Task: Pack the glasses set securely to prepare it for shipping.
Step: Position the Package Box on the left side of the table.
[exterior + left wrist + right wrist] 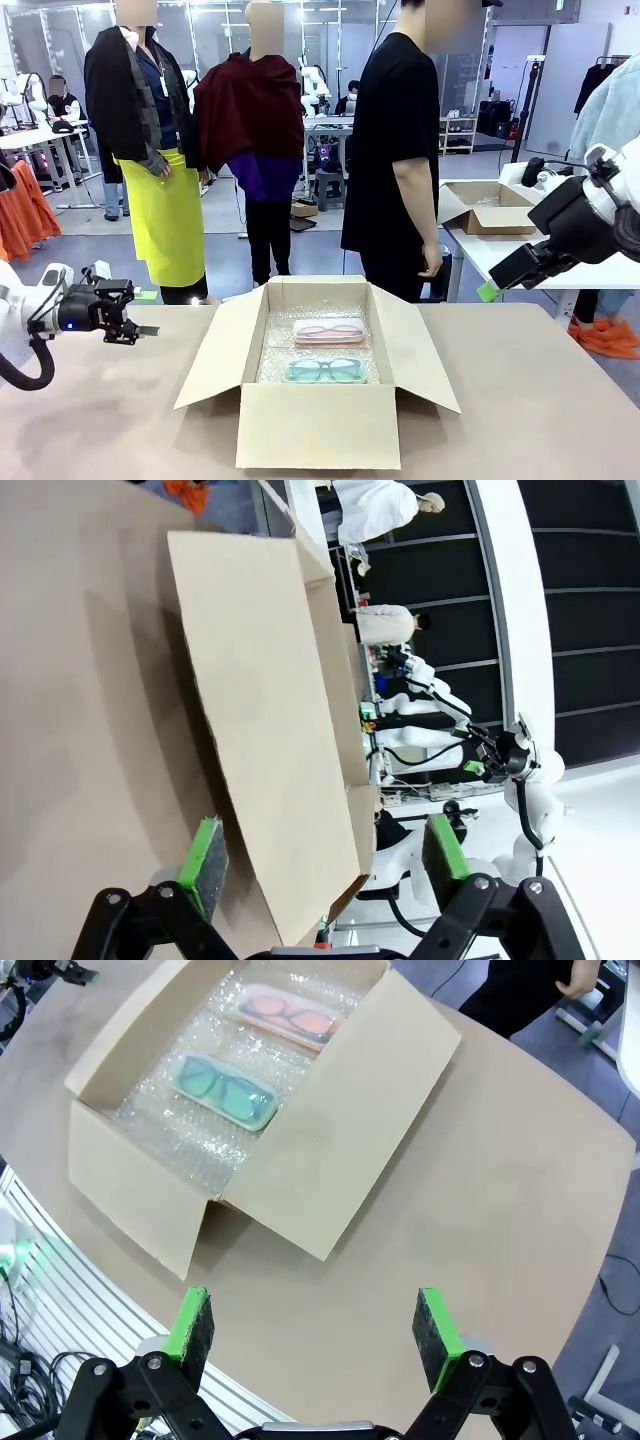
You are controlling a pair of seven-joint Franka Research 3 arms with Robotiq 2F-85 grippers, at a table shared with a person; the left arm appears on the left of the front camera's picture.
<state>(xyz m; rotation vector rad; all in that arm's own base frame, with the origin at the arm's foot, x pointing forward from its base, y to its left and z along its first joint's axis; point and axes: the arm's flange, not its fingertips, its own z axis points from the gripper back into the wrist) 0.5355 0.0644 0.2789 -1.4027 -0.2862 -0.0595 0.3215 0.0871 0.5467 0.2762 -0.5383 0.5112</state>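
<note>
The pink case (290,1012) and teal case (225,1088) are laid flat on bubble wrap (165,1130) inside the open cardboard box (130,1190), ahead of the right gripper (315,1325), with the teal one nearer. Its fingers are spread wide, nothing held. The left gripper (325,855) is parted and empty too, with the box flap just ahead of it.

No legible text, label, brand, number or sign. Plain brown on the cardboard box (318,425). Bare clear plastic on the pink-framed case (328,329) and the mint-framed case (322,370). Background too small and blurred to read.
</note>
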